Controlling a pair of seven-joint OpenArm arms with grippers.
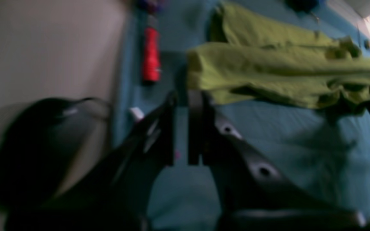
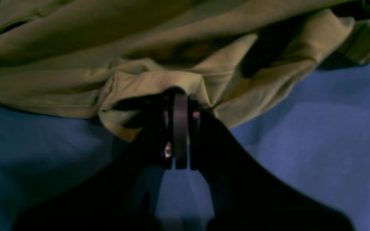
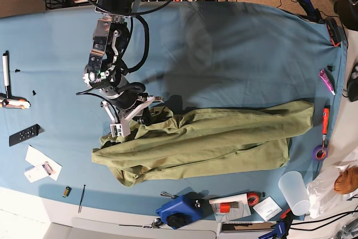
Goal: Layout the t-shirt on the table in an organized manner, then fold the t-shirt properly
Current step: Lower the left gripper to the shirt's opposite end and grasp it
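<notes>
The olive-green t-shirt [image 3: 212,138] lies bunched lengthwise across the near half of the blue table [image 3: 224,43]. My right gripper [image 3: 146,115] is at the shirt's upper left edge. In the right wrist view the right gripper [image 2: 180,96] is shut on a fold of the t-shirt [image 2: 75,64], with the table [image 2: 332,128] below. In the blurred left wrist view my left gripper [image 1: 181,96] hovers over the table [image 1: 300,154], just short of the t-shirt [image 1: 268,70] at its end. Its jaws stand a thin slit apart with nothing between them. The left arm is mostly out of the base view.
A red marker [image 3: 325,118] lies just past the shirt's right end, and the same red marker [image 1: 151,54] shows in the left wrist view. A purple tape roll [image 3: 319,153], a plastic cup [image 3: 293,191], a blue tool [image 3: 176,211] and a remote [image 3: 24,134] line the table's edges.
</notes>
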